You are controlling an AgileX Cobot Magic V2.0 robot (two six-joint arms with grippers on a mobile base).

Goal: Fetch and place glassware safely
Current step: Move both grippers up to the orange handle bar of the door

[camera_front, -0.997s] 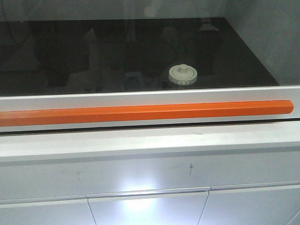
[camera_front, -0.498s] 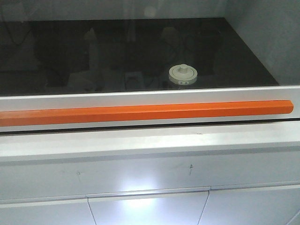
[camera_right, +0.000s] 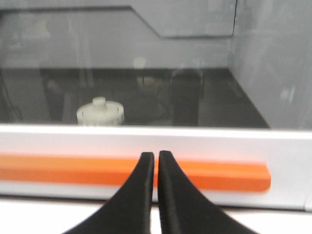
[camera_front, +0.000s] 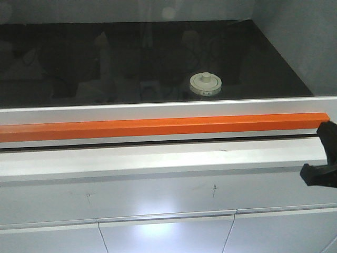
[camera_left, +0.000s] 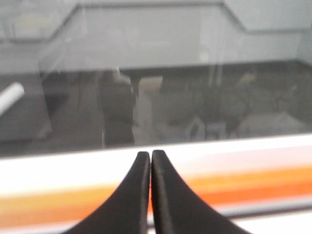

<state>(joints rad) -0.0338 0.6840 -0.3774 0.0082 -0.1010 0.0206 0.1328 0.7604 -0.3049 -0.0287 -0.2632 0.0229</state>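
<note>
The glass jar (camera_front: 206,84) with a cream-white knobbed lid stands on the dark floor inside the cabinet, behind the lowered glass sash. It also shows in the right wrist view (camera_right: 100,111), left of centre. My right gripper (camera_right: 156,155) is shut and empty, in front of the orange handle bar (camera_right: 195,173). A black part of the right arm (camera_front: 323,162) shows at the right edge of the front view. My left gripper (camera_left: 149,153) is shut and empty, facing the sash further left. The jar does not show in the left wrist view.
The orange handle bar (camera_front: 158,126) runs across the white sash frame (camera_front: 158,108). Below it are a white ledge (camera_front: 158,161) and cabinet drawers (camera_front: 166,232). The glass pane (camera_front: 131,58) carries dim reflections. A grey side wall (camera_front: 305,42) closes the cabinet on the right.
A black part of the right arm has come into the front view at the right edge. The jar and sash have not moved.
</note>
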